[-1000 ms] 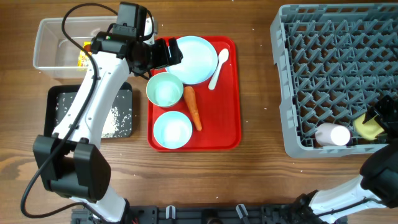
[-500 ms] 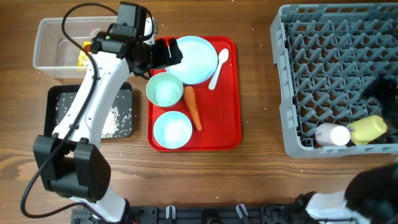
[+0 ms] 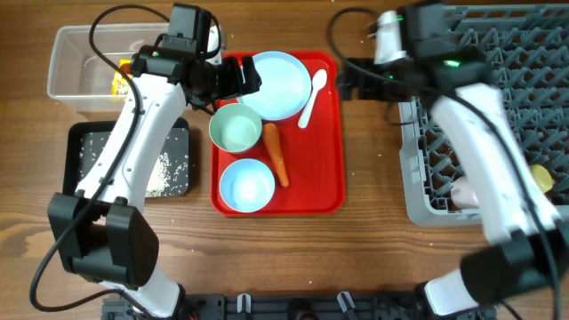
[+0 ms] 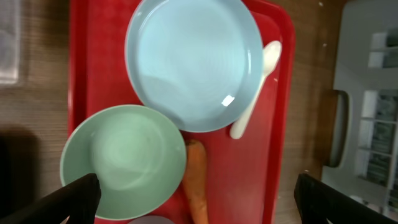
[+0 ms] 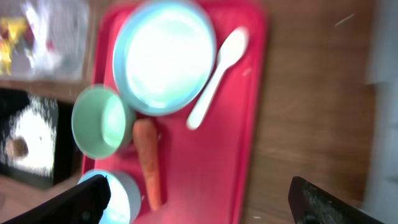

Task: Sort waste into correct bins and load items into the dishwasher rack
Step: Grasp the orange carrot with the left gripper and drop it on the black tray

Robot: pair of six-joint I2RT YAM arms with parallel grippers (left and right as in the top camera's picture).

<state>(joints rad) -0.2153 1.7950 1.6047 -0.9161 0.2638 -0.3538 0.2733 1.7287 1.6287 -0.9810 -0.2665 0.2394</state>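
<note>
Now the right gripper, spread wide, has swung from the dishwasher rack to the red tray.

I can read no text, label, brand or number in any of my views. The crumpled yellow wrapper in the clear rectangular plastic tub shows only red marks, too small to read.

The left arm is showing white rounded links joined by black motor housings, with a thin black cable looping beside it. The right arm is wearing the same white and black, a small green light glowing near its wrist and a black cable arching there. The left fingers and right fingers are appearing as dark tapered blades.
</note>
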